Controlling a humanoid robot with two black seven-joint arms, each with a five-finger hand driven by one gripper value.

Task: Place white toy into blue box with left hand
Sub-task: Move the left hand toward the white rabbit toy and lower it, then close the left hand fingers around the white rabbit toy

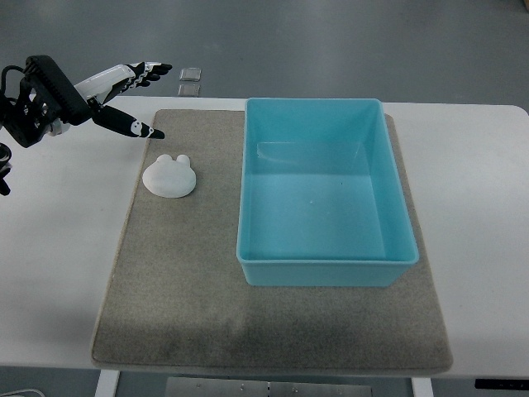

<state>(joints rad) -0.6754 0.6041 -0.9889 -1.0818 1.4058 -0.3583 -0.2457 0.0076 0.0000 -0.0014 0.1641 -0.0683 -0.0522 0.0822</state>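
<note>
We see the toy (170, 176) lying flat on the mat (182, 281), just beside the left wall of the box (326, 273) but not touching it. The toy is white and rounded (two small ears point toward the far edge of the mat). The box stands on the same mat, and we find nothing inside it.

The left hand (124, 95) hangs above the far left corner of the mat, near the toy but apart from it. Its fingers (153, 70) are stretched and spread from the thumb, and they hold nothing. How high the hand is over the mat we cannot tell well from this steep view.

In our judgement the task is at its very beginning: the toy is not yet grasped, not lifted, and not in the box. We still need to bring the hand down on the toy, close on it, carry it to the right over the wall, and release it inside.
</note>
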